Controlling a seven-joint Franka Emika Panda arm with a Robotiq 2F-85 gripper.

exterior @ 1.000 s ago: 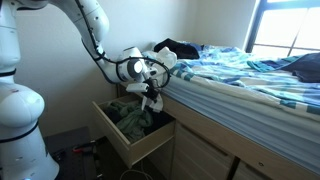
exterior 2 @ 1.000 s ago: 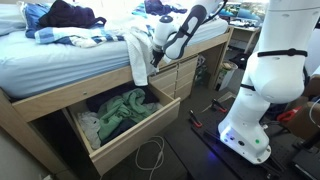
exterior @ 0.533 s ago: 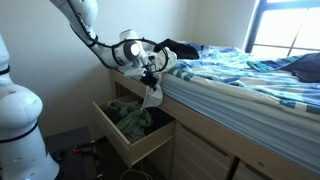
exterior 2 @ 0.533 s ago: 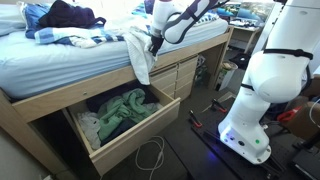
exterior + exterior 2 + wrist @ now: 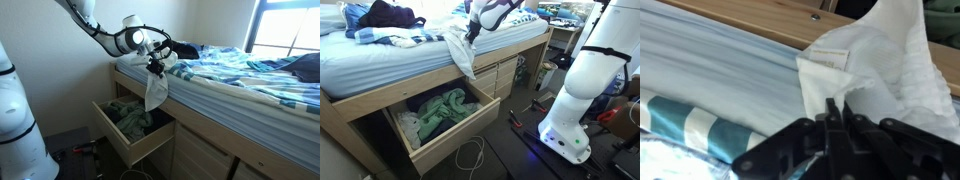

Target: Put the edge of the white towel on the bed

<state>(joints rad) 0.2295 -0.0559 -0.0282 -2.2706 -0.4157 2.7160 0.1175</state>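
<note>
Firstly, the exterior view facing the window: the arm reaches in from the upper left. The tool (image 5: pixel 155 66) sits at the side edge of the bed (image 5: pixel 240 78), with the white towel (image 5: pixel 156 92) hanging from it down the bed's side. The towel's lower end is just above the open drawer (image 5: pixel 128 142), which holds green clothing (image 5: pixel 130 117).

Next, the exterior view from the foot of the bed: the tool (image 5: pixel 470 33) is at mattress height and the towel (image 5: pixel 463 56) drapes below it over the bed's edge. A dark garment (image 5: pixel 385 14) lies on the bed (image 5: pixel 370 62); the drawer (image 5: pixel 450 135) stands open beneath.

Lastly, the wrist view: the tool (image 5: pixel 835 108) has its fingers pressed together, pinching a fold of the towel (image 5: pixel 885 70). Striped bedding (image 5: pixel 700 75) and the wooden frame (image 5: pixel 760 10) lie behind.
</note>
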